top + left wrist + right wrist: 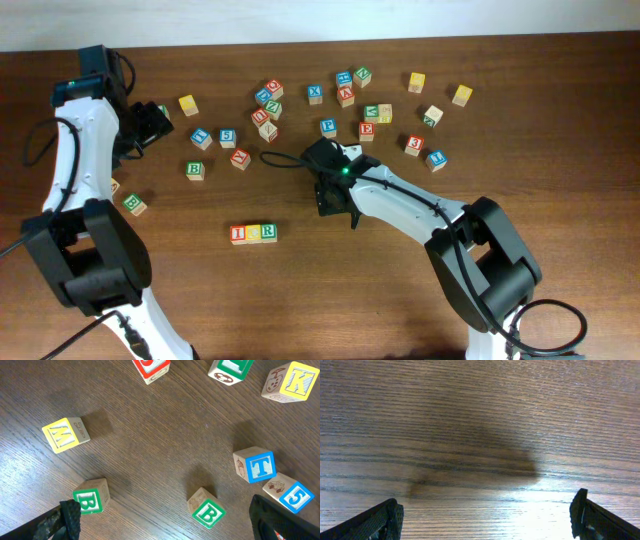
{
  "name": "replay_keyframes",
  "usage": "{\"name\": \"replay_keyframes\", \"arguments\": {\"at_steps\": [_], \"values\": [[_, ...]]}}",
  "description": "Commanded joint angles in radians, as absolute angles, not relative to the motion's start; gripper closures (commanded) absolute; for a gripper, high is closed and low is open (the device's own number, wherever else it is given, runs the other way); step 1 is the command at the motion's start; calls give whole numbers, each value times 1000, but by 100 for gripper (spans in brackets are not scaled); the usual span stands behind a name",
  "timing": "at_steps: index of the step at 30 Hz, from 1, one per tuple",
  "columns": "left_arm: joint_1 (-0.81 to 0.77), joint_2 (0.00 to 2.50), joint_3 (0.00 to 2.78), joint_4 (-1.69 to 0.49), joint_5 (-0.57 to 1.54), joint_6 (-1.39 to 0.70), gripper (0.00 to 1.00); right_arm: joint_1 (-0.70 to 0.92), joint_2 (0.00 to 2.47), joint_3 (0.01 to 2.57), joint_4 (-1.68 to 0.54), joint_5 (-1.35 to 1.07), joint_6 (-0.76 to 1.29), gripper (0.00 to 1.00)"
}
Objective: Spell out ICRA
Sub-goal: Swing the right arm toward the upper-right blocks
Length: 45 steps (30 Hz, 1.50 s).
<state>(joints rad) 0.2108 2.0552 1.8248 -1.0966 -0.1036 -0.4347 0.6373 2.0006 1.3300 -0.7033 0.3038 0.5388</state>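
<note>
1. While the row of three blocks [253, 233] lies on the table [560, 130] with a red I at its left end and a green R at its right end, the letter on the middle block is too small to be read.
2. The right gripper [332, 195] is held to the right of the row and a little beyond it, apart from it. In the right wrist view its fingers [385, 520] are seen spread wide over bare wood, and nothing is held between them.
3. The left gripper [152, 122] is found well beyond the row and to its left. In the left wrist view its fingers [70, 517] are also spread apart, and nothing is gripped.
4. Under the left gripper several loose blocks are seen: a yellow block [65, 435], two green B blocks [91, 497] [206, 509], a blue T block [255, 465], a blue 5 block [290, 494] just beside it, and a yellow K block [292, 380]. All of them are placed beyond the row, on its left side.
5. The other scattered blocks [346, 96] are spread beyond the row, toward the far edge, and none is touching it. It cannot be told which of them carries the A.
</note>
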Motion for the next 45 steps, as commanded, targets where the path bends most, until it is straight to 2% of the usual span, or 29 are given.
{"name": "replay_keyframes", "arguments": {"at_steps": [1,2,4,6,9,12,18,23,29,45], "values": [[219,2062,1834,-1097,-101,-432,1,633,2006,1330,-707,333,529,2],[219,2062,1834,-1097,-101,-432,1,633,2003,1338,-728,329,527,2],[219,2062,1834,-1097,-101,-432,1,633,1990,1429,-934,330,482,2],[219,2062,1834,-1097,-101,-432,1,630,1979,1509,-1068,393,545,2],[219,2062,1834,-1097,-101,-432,1,606,1962,1526,-1061,398,739,2],[219,2062,1834,-1097,-101,-432,1,580,1962,1526,-1047,295,766,2],[219,2062,1834,-1097,-101,-432,1,453,1958,1626,-1114,2,493,2],[219,2062,1834,-1097,-101,-432,1,355,1958,1837,-1328,4,371,2],[219,2062,1834,-1097,-101,-432,1,340,1958,2019,-1436,3,271,2],[219,2062,1834,-1097,-101,-432,1,333,1959,2099,-1373,3,259,2]]}}
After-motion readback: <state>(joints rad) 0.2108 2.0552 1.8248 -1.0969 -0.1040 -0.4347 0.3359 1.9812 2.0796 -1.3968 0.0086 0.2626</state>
